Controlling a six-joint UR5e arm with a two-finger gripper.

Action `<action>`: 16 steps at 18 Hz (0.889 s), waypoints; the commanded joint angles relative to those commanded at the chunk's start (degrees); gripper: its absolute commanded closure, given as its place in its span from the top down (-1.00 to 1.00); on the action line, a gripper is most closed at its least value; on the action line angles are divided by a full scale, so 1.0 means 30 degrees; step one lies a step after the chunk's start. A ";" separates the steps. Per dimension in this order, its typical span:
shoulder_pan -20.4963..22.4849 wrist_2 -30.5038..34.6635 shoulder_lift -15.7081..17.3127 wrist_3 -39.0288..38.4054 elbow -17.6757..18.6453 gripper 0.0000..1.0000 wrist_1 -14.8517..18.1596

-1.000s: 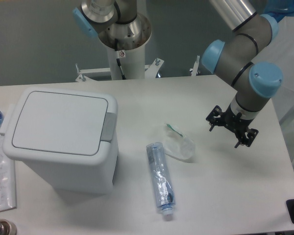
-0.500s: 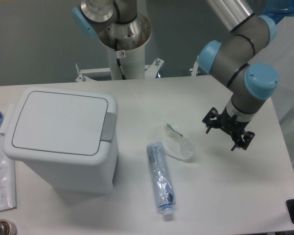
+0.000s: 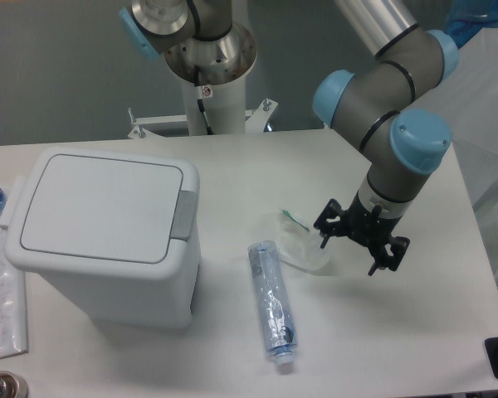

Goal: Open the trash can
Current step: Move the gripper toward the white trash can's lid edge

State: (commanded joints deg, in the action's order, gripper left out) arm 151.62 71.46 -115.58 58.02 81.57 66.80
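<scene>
Tool [image 3: 361,240] farther left than before

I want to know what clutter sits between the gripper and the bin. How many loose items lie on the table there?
2. A crushed plastic bottle lies just right of the trash can, and a clear plastic bag lies right of the bottle, beside the gripper. Anything behind the bin is hidden.

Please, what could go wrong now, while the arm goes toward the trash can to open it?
The gripper hangs well above the table, near the crumpled clear plastic wrapper, but if it dips it could catch or drag it along. The flattened plastic bottle lies between gripper and trash can, so a low sweep might push it. The grey push-button latch is narrow; a slightly misplaced press would leave the lid shut or shove the can.
</scene>
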 joint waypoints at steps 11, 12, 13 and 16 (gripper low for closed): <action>-0.1232 -0.2868 0.1873 -0.3930 -0.0471 1.00 0.2135; -0.1233 -0.3306 0.2195 -0.3989 -0.0442 1.00 0.2516; -0.1262 -0.3717 0.2547 -0.4048 -0.0325 1.00 0.2839; -0.1554 -0.4860 0.3514 -0.4689 -0.0236 1.00 0.3047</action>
State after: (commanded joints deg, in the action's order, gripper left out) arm 146.95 56.88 -105.04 43.96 80.86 75.94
